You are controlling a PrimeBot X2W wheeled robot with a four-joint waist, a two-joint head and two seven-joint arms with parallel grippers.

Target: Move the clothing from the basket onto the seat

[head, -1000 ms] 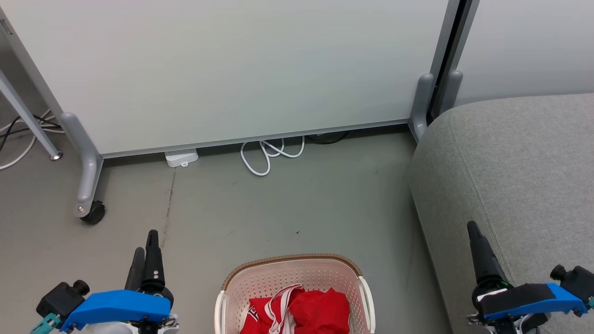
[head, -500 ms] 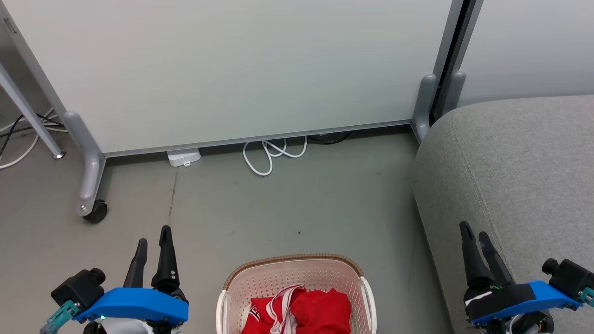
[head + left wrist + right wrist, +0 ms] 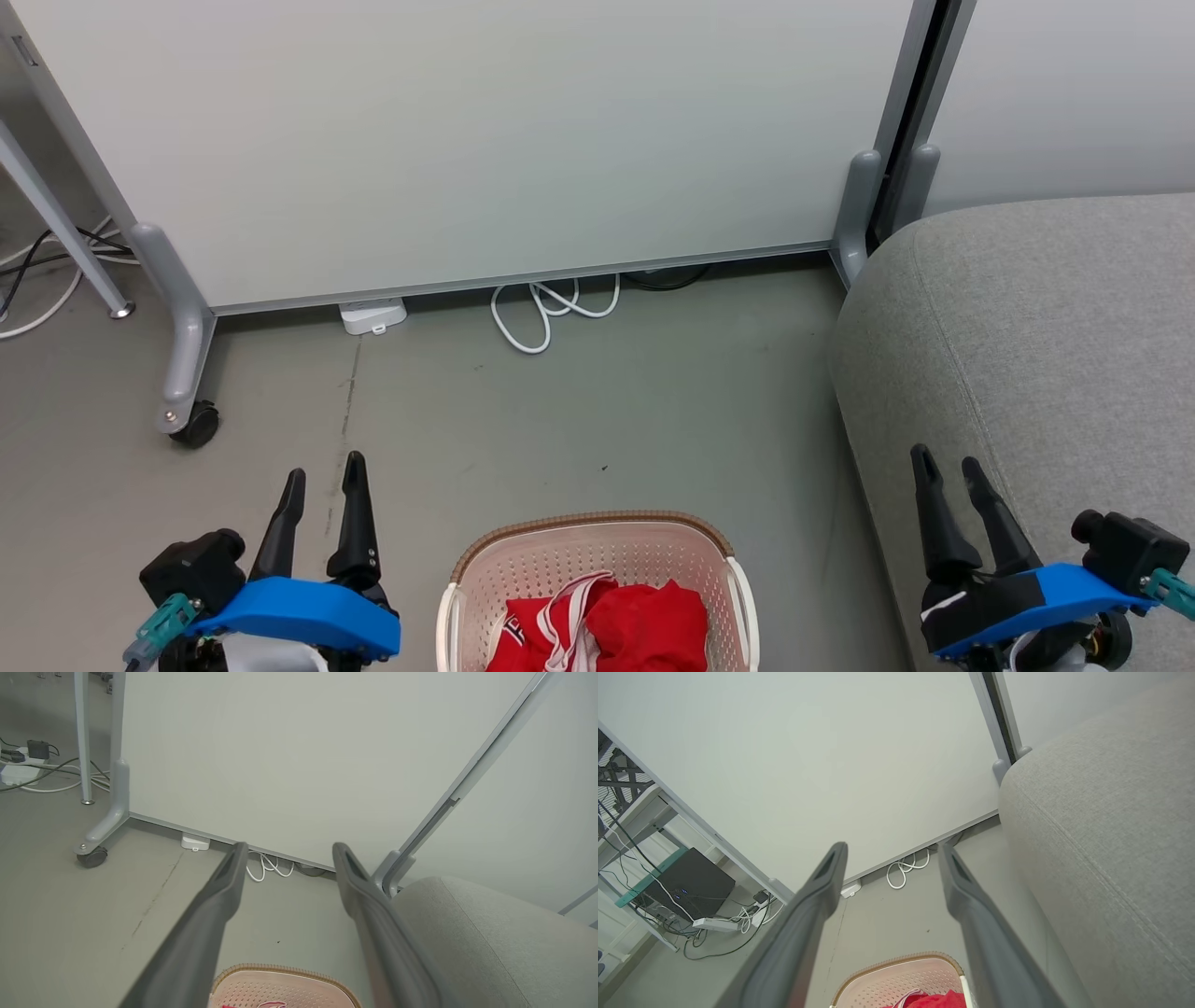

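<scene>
Standing closest to the robot, the basket (image 3: 588, 516) is on the floor (image 3: 607, 411), just in front of its body. The clothing (image 3: 644, 621) lies inside the basket as a red heap with white bands, and all of it is below the brown rim.

The left hand (image 3: 325, 469) hangs at the left of the basket, above bare floor and apart from the rim. Its two dark fingers (image 3: 357, 513) are spread with nothing between them, so this hand is released. The right hand (image 3: 946, 458) hangs at the other side, over the near left edge of the seat (image 3: 1046, 327). It is released too, its fingers apart and empty. I cannot tell whether it touches the fabric. Both hands point away from the robot, toward the panel (image 3: 467, 140).

The seat is grey and wide, and it is to the right of the basket with a strip of floor between them. A stitched seam runs along its rounded edge.

Farther on, a thin crack (image 3: 345, 392) runs across the grey floor. At the foot of the panel a white cable (image 3: 546, 313) lies in loops, with a small white box (image 3: 373, 315) near it on the left. A black caster (image 3: 196, 427) under the panel's grey leg stands at the far left. The pale panel closes the view behind everything.
</scene>
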